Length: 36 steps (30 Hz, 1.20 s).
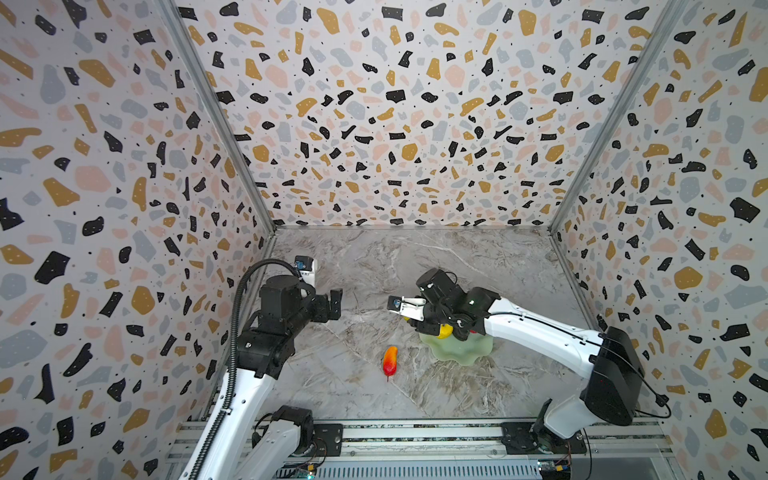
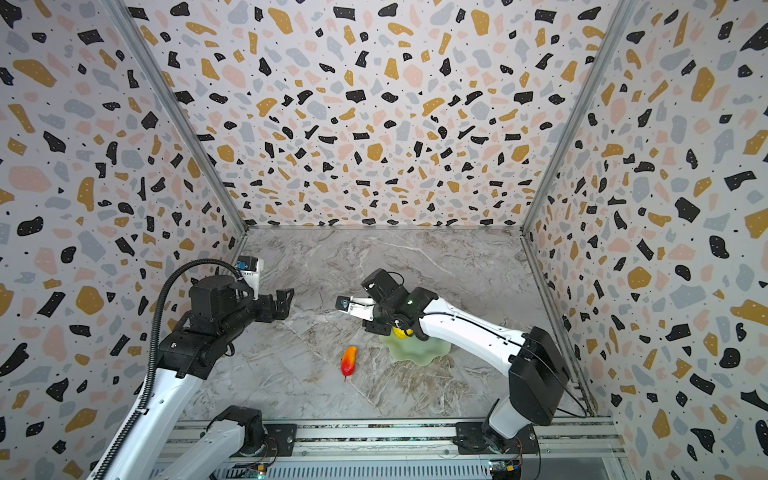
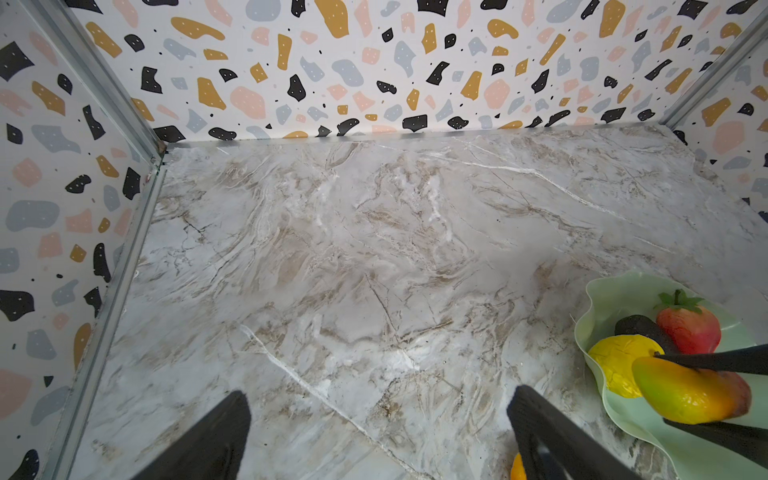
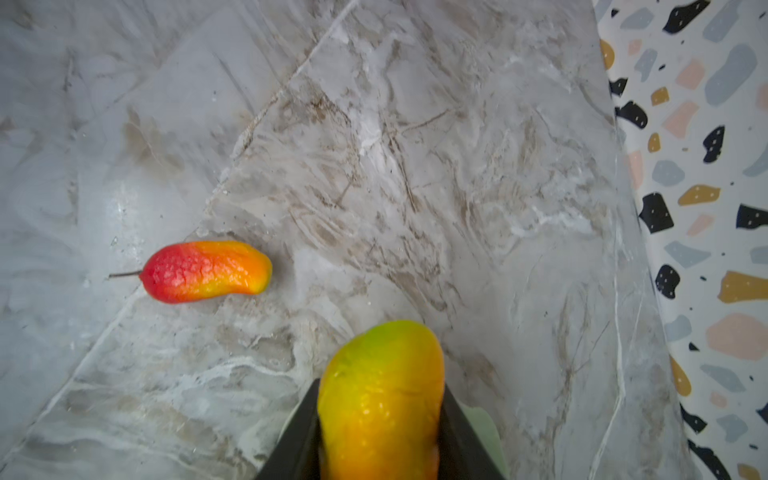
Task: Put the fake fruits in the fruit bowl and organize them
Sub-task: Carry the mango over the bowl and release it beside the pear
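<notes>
Nearest the camera head, a loose oblong fruit [image 1: 390, 361], red shading to orange, lies on the marble table [image 1: 353, 395], apart from the fruit bowl [image 1: 469, 355] to its right. In the bowl sit the yellow fruit [image 3: 615, 365], the blackish oval fruit [image 3: 640, 328] and the strawberry [image 3: 690, 328]. Over the bowl's rim the right gripper [image 4: 380, 399] clamps a second oblong fruit [image 3: 685, 395]; whether this fruit touches the dish is unclear. Farther back and to the left, the left gripper [image 3: 379, 395] hangs with jaws spread wide, holding nothing.
</notes>
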### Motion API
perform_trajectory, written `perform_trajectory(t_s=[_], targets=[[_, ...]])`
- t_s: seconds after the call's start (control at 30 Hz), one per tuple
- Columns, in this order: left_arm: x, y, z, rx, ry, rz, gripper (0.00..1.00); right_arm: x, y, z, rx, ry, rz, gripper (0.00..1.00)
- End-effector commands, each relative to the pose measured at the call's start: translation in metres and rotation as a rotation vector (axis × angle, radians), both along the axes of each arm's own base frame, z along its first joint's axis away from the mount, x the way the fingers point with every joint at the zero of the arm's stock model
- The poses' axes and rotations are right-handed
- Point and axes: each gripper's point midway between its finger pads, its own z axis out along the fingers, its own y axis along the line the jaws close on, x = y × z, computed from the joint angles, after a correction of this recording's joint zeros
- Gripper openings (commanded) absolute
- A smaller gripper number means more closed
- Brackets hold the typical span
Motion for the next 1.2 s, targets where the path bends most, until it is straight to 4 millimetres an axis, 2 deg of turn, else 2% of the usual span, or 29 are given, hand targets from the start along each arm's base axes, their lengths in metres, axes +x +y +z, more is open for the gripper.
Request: perform_trajectory(t_s=[0.0, 0.13, 0.33, 0.47, 0.9, 1.0, 1.17], targets=[[0.001, -0.003, 0.009, -0.008, -0.041, -0.012, 1.00, -0.015, -0.032, -0.024, -0.068, 0.070, -0.076, 0.02], [0.000, -0.004, 0.008, -0.012, -0.038, -0.017, 1.00, -0.030, -0.050, -0.033, -0.048, 0.103, -0.112, 0.02], [0.000, -0.004, 0.007, -0.021, -0.032, -0.015, 1.00, -0.042, -0.061, -0.047, -0.047, 0.135, -0.122, 0.07], [0.000, -0.004, 0.007, -0.023, -0.031, -0.015, 1.00, -0.042, -0.062, -0.057, -0.069, 0.149, -0.126, 0.13], [-0.001, -0.003, 0.004, -0.014, -0.025, -0.011, 1.00, -0.039, -0.067, -0.073, -0.093, 0.180, -0.139, 0.18], [0.000, -0.003, 0.003, -0.015, -0.025, -0.011, 1.00, -0.039, -0.068, -0.075, -0.095, 0.184, -0.141, 0.22], [0.000, -0.003, 0.004, -0.013, -0.026, -0.012, 1.00, -0.038, -0.069, -0.078, -0.099, 0.188, -0.146, 0.34]])
